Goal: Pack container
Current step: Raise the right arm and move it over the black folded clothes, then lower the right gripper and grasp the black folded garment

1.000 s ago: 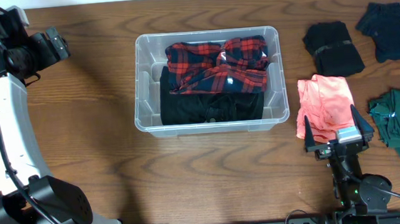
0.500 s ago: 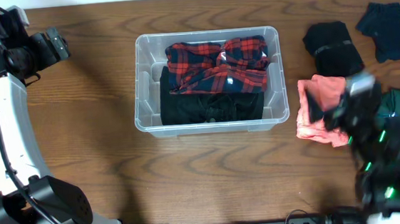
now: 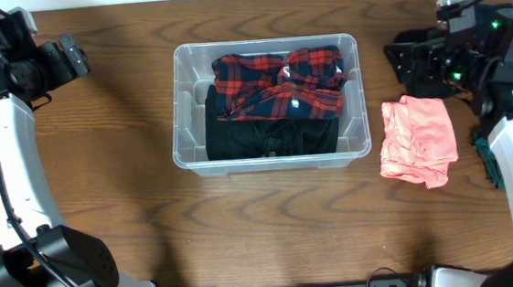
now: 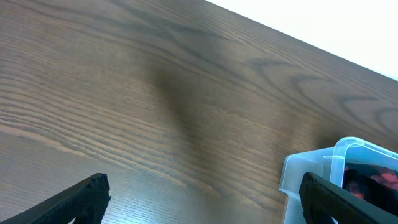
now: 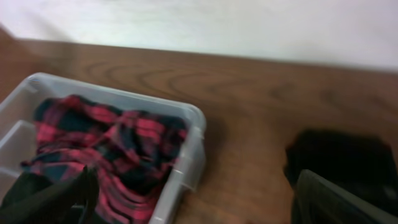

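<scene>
Dark wood-grain bench (image 3: 103,174) lying under everything. Sitting mid-bench: clear container (image 3: 272,160), holding a red plaid shirt (image 3: 279,82) over a black garment (image 3: 270,138). Hovering at far left, well apart from it: left hand (image 4: 205,202), fingers spread wide, gripping nothing. Hanging at upper right near a black cloth (image 5: 339,155) (partly hidden from overhead): right hand (image 5: 196,202), likewise spread and empty. Lying just below it, a pink garment (image 3: 417,140), crumpled, near the container's right wall.

One container (image 3: 274,160), two packed garments (image 3: 280,87), four loose garments (image 3: 417,140).
</scene>
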`<move>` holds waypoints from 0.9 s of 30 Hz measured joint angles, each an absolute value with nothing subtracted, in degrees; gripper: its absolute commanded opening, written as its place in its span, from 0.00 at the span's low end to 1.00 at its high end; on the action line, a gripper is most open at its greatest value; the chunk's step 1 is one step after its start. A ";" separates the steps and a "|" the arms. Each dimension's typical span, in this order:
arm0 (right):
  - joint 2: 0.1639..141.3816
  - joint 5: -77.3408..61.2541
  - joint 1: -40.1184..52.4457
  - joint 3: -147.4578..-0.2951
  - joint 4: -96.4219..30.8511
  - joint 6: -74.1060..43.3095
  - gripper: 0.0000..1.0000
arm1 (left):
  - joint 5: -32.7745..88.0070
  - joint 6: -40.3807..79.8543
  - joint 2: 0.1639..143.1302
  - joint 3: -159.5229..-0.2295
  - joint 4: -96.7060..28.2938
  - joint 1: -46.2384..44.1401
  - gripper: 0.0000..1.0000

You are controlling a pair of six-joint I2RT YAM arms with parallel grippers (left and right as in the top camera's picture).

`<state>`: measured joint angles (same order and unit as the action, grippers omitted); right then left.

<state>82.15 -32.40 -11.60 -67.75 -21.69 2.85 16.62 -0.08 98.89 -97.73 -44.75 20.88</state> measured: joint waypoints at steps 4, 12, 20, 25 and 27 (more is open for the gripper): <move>85.65 -35.92 -19.90 -67.90 -21.67 0.21 0.99 | 16.60 -0.08 98.89 -97.73 -44.75 20.88 0.98; 95.94 -45.93 -34.68 -68.29 -21.12 -0.86 0.99 | 16.60 -0.08 98.89 -97.73 -44.73 20.88 0.98; 106.34 -50.30 -37.43 -68.31 -14.44 -0.01 0.99 | 16.62 -0.08 98.89 -97.73 -44.77 20.88 0.98; 111.26 -50.98 -37.71 -68.31 -10.11 0.30 0.99 | 16.60 -0.08 98.89 -97.73 -44.73 20.88 0.98; 112.75 -51.00 -37.71 -68.34 -8.80 0.38 0.99 | 16.60 -0.08 98.89 -97.73 -44.75 20.88 0.98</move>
